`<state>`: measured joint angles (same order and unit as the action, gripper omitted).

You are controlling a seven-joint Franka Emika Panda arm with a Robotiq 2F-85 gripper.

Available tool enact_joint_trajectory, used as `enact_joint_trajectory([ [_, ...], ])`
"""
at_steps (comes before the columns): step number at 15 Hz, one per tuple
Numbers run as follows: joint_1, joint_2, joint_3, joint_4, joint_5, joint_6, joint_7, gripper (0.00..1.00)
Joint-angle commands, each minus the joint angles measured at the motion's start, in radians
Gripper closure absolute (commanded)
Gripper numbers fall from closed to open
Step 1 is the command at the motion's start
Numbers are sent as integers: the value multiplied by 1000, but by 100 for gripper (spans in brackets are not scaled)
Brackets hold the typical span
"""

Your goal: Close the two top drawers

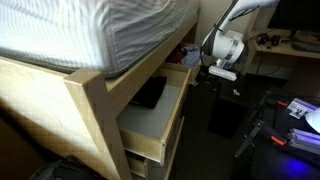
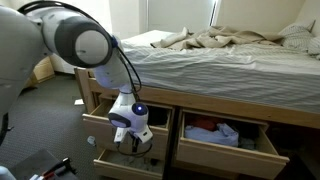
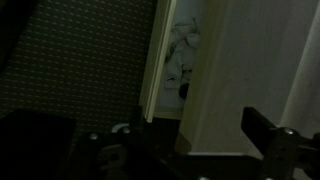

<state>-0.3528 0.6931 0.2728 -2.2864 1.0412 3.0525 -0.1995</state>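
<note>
Both top drawers stick out from under the bed. The narrow top drawer is pulled far out, and an exterior view shows a dark thing lying inside it. The wide top drawer is just beside it and open too, with clothes in it. A lower drawer is also out, under the narrow one. The gripper hangs at the front corner of the narrow drawer; I cannot tell if it touches. In the wrist view its fingers are spread wide, with pale wood between them. They hold nothing.
</note>
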Motion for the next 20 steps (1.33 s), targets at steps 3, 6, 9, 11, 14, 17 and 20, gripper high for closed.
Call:
enact_joint_trajectory([
  [3, -87, 299, 167, 282, 5, 191, -162, 0],
  [6, -113, 394, 219, 373, -53, 269, -214, 0],
  [9, -110, 438, 260, 452, -139, 355, -224, 0],
  [11, -172, 485, 346, 465, -236, 468, -228, 0],
  [14, -187, 457, 371, 516, -379, 439, -116, 0],
  [17, -245, 451, 405, 505, -433, 420, -65, 0],
  [20, -195, 424, 323, 494, -575, 400, 118, 0],
])
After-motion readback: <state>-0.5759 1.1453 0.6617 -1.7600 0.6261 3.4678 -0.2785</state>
